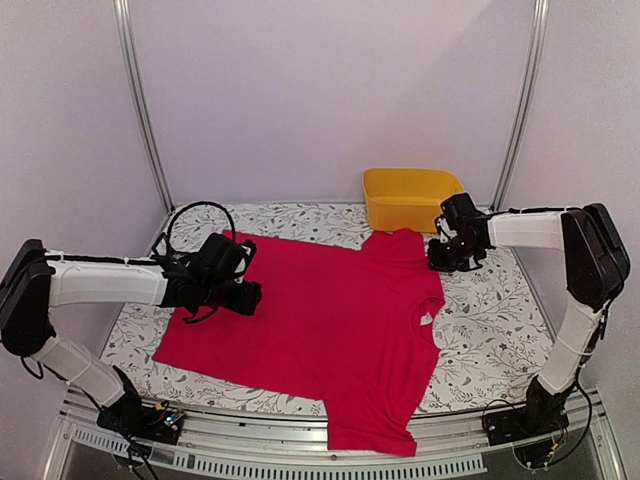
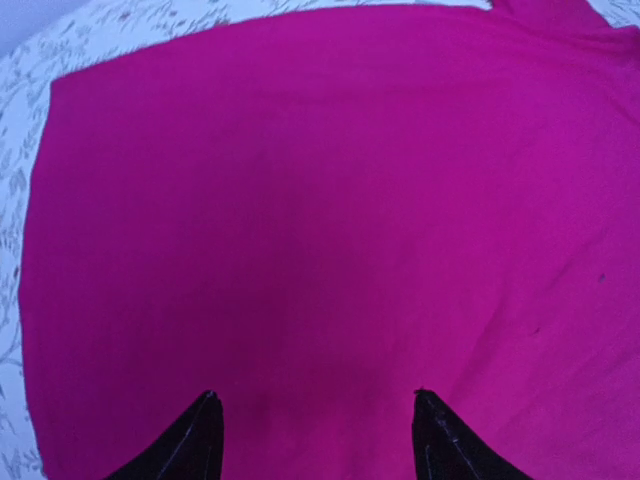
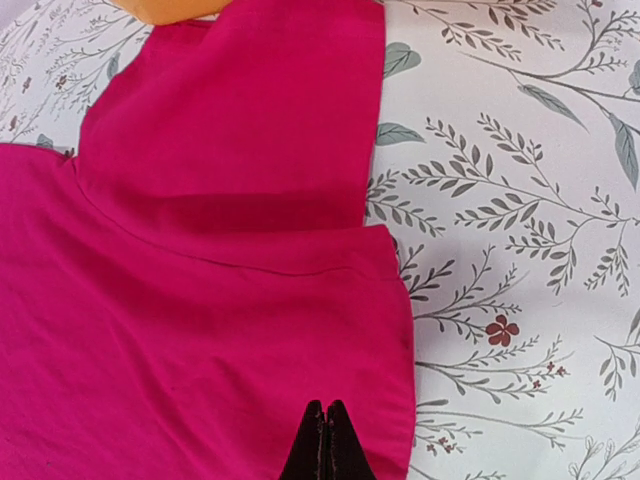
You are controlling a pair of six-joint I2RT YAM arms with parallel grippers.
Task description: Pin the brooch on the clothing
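Left tool (image 2: pixel 314 396) spread over the T-shirt (image 1: pixel 330 310); right tool (image 3: pixel 326 406) pressed closed.

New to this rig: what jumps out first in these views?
The bright red-pink T-shirt spread across the floral tablecloth dominates, with a yellow bin beyond its far sleeve. The left gripper hangs open over the shirt's body; the right gripper is shut near the far sleeve. No brooch shows.

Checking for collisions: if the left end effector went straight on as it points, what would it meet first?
Likely the red-pink T-shirt: the open left end effector points onto its bare fabric, with nothing in between. Depth is unclear.
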